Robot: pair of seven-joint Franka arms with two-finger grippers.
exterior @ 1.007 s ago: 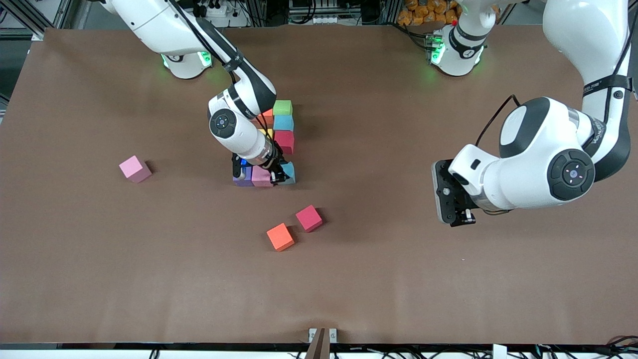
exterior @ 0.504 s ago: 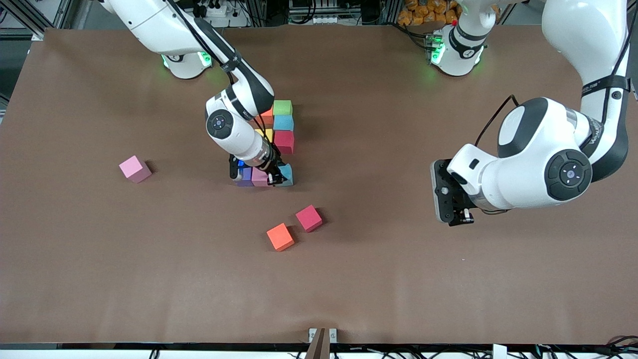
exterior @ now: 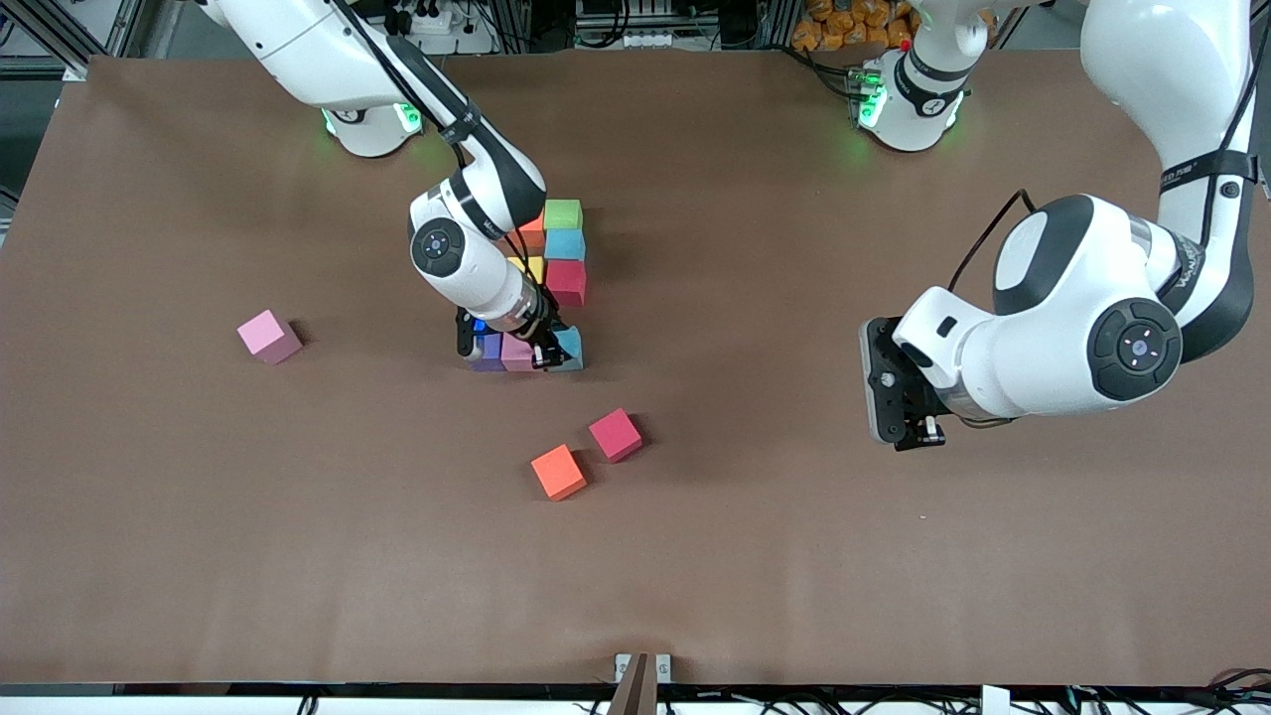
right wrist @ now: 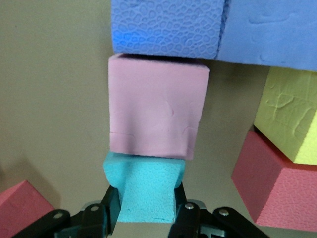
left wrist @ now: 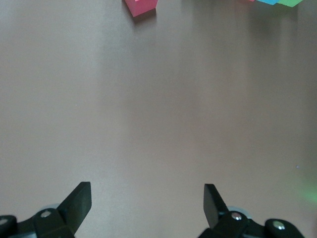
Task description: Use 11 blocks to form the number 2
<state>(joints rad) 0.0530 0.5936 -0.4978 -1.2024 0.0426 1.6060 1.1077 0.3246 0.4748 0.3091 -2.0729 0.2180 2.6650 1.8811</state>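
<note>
Robotics lab: brown-covered table (exterior: 199, 556), aluminium framing (exterior: 516, 25), cabling behind.

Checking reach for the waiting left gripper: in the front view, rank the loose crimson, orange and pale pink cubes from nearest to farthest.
From the open left gripper:
1. Crimson cube, loose, nearest.
2. Orange cube, beside it, nearer the camera.
3. Pale pink cube, toward the right arm's end.

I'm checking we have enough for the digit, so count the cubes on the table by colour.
Pink cubes: 2
Light blue cubes: 2
Purple cubes: 2
Orange cubes: 2
Yellow cube: 1
Green cube: 1
Crimson cube: 1
Hot pink cube: 1
Total: 12 in view; the right arm may hide more.
</note>
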